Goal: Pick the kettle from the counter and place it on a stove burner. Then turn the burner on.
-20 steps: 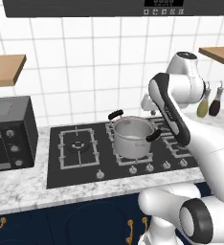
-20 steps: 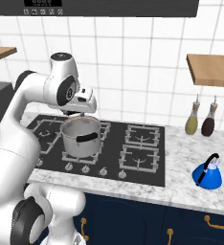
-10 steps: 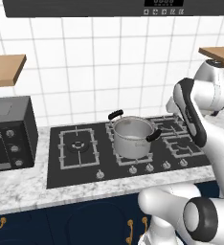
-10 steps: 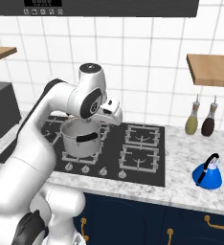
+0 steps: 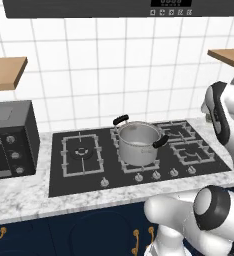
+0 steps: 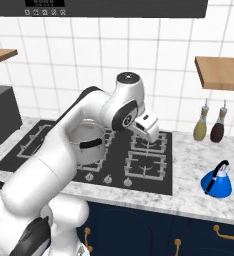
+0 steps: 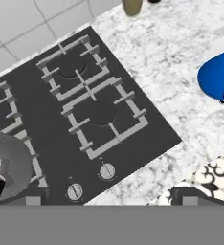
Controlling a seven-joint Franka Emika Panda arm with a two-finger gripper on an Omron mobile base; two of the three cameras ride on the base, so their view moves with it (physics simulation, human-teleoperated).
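The small blue kettle (image 6: 217, 181) with its black handle stands on the marbled counter (image 6: 189, 159), right of the cooktop. In the hand view the kettle (image 7: 218, 76) sits at the right edge. My gripper (image 6: 149, 141) hangs above the two right stove burners (image 6: 145, 165), well left of the kettle and apart from it. In the hand view its fingertips (image 7: 195, 195) stand far apart at the bottom, open with nothing between them, over the small burner (image 7: 104, 115) and the silver knobs (image 7: 106, 171).
A big two-handled steel pot (image 5: 137, 142) sits on the middle burner. Two bottles (image 6: 209, 127) stand against the wall under a wooden shelf (image 6: 221, 72). A dark oven box (image 5: 9, 140) stands left of the cooktop (image 5: 89, 175).
The arm has swung right, from above the steel pot to over the right burners, and the jaws have spread wider. Pot and kettle have not moved.
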